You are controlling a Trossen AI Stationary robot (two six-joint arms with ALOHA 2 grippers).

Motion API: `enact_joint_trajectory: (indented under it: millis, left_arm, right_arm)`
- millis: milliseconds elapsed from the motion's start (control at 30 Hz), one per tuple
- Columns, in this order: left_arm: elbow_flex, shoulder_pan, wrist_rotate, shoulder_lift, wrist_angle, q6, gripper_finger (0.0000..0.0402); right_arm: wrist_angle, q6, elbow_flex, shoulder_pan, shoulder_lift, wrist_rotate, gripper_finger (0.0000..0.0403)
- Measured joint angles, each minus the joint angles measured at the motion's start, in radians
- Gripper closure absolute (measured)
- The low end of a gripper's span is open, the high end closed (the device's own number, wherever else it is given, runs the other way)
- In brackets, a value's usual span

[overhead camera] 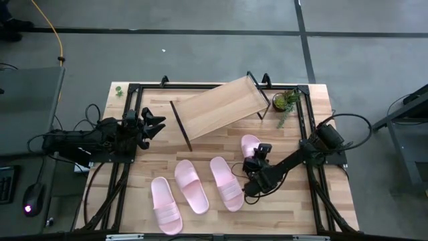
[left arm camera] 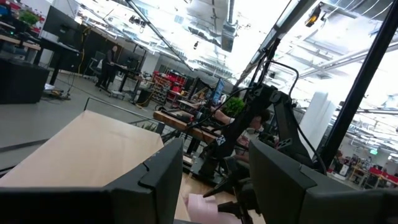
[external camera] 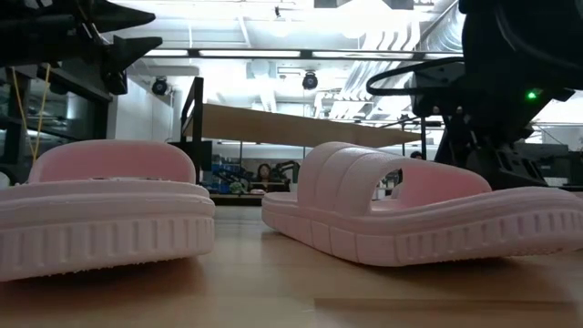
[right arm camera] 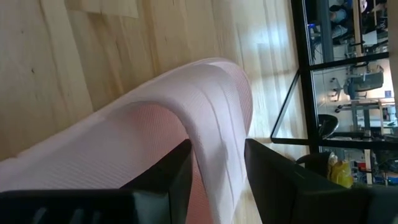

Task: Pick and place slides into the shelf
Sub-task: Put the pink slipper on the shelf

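Fingers of the right gripper (right arm camera: 214, 180) straddle the strap band of the fourth slide (overhead camera: 250, 144), one inside the arch and one outside, not yet pinching it. That slide lies just beside the shelf (overhead camera: 217, 107); three more slides (overhead camera: 194, 187) lie on the table. To lift cleanly, the grip should sit mid-band and squeeze firmly, since soft rubber may flex and twist. The left gripper (overhead camera: 152, 124) waits beside the shelf's other end, fingers spread.
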Motion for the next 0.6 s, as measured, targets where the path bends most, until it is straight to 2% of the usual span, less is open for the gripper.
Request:
enact_joint_trajectory:
  millis: [200, 300, 467, 533, 600]
  left_arm:
    - [0.000, 0.000, 0.000, 0.000, 0.000, 0.000, 0.0236]
    - [0.000, 0.000, 0.000, 0.000, 0.000, 0.000, 0.0236]
    - [0.000, 0.000, 0.000, 0.000, 0.000, 0.000, 0.0236]
    - [0.000, 0.000, 0.000, 0.000, 0.000, 0.000, 0.0236]
    - [0.000, 0.000, 0.000, 0.000, 0.000, 0.000, 0.0236]
  right_arm:
    - [0.009, 0.015, 0.000, 0.000, 0.000, 0.001, 0.0280]
    - [0.009, 0.026, 0.000, 0.000, 0.000, 0.001, 0.0311]
    - [0.010, 0.026, 0.000, 0.000, 0.000, 0.000, 0.0385]
    - [0.011, 0.026, 0.000, 0.000, 0.000, -0.001, 0.0396]
    - [0.012, 0.028, 0.000, 0.000, 0.000, -0.002, 0.0391]
